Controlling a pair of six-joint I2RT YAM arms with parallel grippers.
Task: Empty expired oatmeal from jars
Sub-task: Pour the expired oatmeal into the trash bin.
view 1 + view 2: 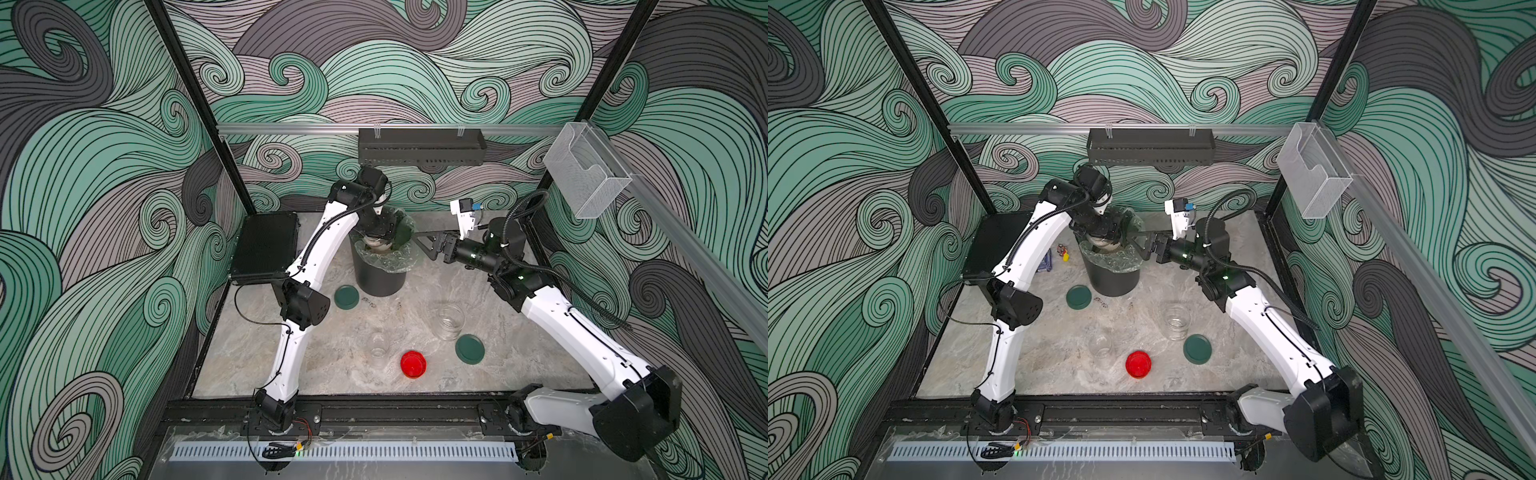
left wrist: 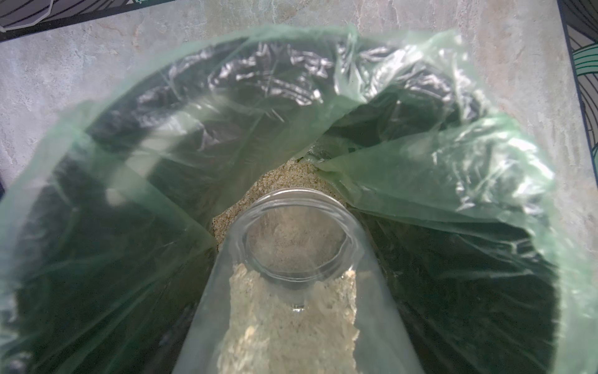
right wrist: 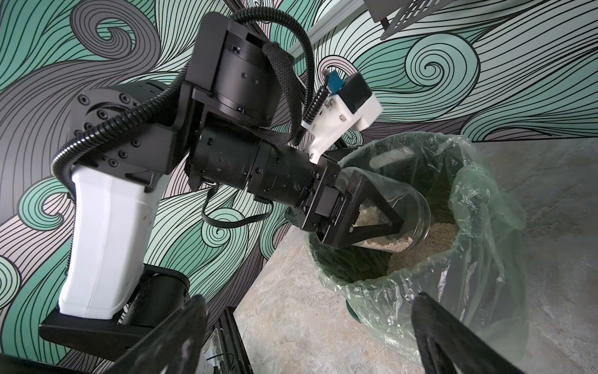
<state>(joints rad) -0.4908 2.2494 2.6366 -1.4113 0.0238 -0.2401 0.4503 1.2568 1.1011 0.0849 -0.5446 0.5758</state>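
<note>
My left gripper is shut on a clear glass jar, held tilted with its mouth down inside the black bin. In the left wrist view pale oatmeal lies along the jar's lower wall, and more oatmeal is heaped in the green liner. My right gripper stands open just right of the bin, with nothing between its fingers. In both top views two jars stand upright without lids on the table, a wider one and a smaller one.
Two dark green lids and a red lid lie on the marble table. A black case sits at the back left. A black shelf hangs on the back wall. Small items stand behind my left arm.
</note>
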